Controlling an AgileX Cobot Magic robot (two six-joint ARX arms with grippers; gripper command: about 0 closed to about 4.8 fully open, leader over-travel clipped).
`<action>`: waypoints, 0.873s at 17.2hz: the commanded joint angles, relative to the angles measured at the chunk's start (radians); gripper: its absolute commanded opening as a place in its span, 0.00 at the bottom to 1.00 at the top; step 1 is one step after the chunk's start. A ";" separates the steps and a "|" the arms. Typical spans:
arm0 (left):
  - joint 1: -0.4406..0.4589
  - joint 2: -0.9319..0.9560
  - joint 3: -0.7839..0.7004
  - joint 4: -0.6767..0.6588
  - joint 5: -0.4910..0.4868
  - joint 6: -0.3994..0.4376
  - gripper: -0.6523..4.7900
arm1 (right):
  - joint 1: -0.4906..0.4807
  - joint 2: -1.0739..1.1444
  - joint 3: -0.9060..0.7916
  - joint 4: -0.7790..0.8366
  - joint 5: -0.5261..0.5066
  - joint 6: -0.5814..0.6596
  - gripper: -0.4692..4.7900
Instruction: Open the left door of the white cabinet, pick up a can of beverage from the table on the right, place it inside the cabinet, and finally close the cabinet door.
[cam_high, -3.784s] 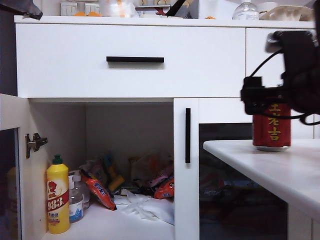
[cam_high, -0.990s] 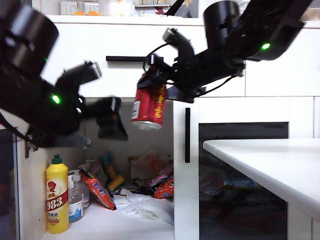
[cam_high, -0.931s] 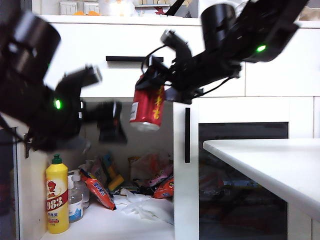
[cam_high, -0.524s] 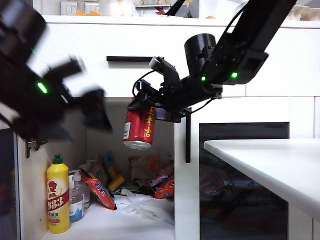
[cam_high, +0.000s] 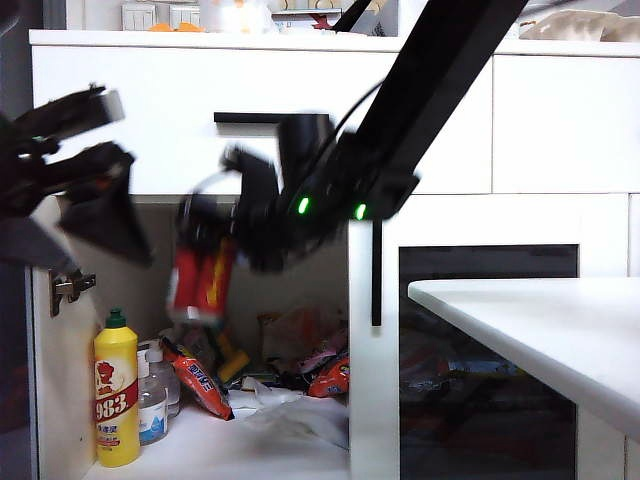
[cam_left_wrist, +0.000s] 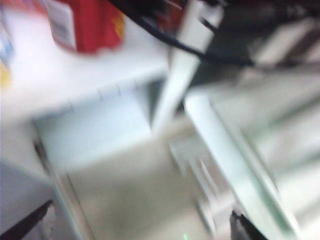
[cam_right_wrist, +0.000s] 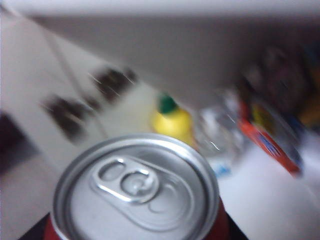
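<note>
Item: can of beverage (cam_high: 200, 282), red metal, silver top with pull tab (cam_right_wrist: 136, 192). Judged rigid-walled but dentable under a hard squeeze, smooth and somewhat slippery, moderate weight if full; best taken around the mid-body, across the widest part, kept upright.

Location: held in the right tool (cam_high: 222, 262), directly below its wrist camera, hanging in the open left bay of the white cabinet (cam_high: 300, 130), above the shelf floor and not yet set down. Beyond and below the tool: yellow bottle (cam_high: 116, 402), snack packets (cam_high: 200, 385).

Right tool: jaws partly apart, clamped on the can's sides; arm reaches down and across from the upper right, image blurred.

Left tool (cam_high: 85, 170): jaws spread wide, holding nothing, off to the far side of the can near the left door (cam_high: 40, 400), which stands open. Its fingertips (cam_left_wrist: 240, 227) barely show.

Counter (cam_high: 540, 330): well to the right of the right tool.
</note>
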 joint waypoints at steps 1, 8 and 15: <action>0.000 -0.089 0.001 -0.079 0.047 -0.016 1.00 | 0.013 0.042 0.011 0.174 0.060 -0.003 0.65; -0.001 -0.438 0.002 -0.179 0.106 -0.114 1.00 | 0.047 0.264 0.290 0.152 0.160 -0.030 0.65; -0.001 -0.501 0.002 -0.222 0.111 -0.118 1.00 | 0.048 0.472 0.639 0.032 0.238 -0.063 0.65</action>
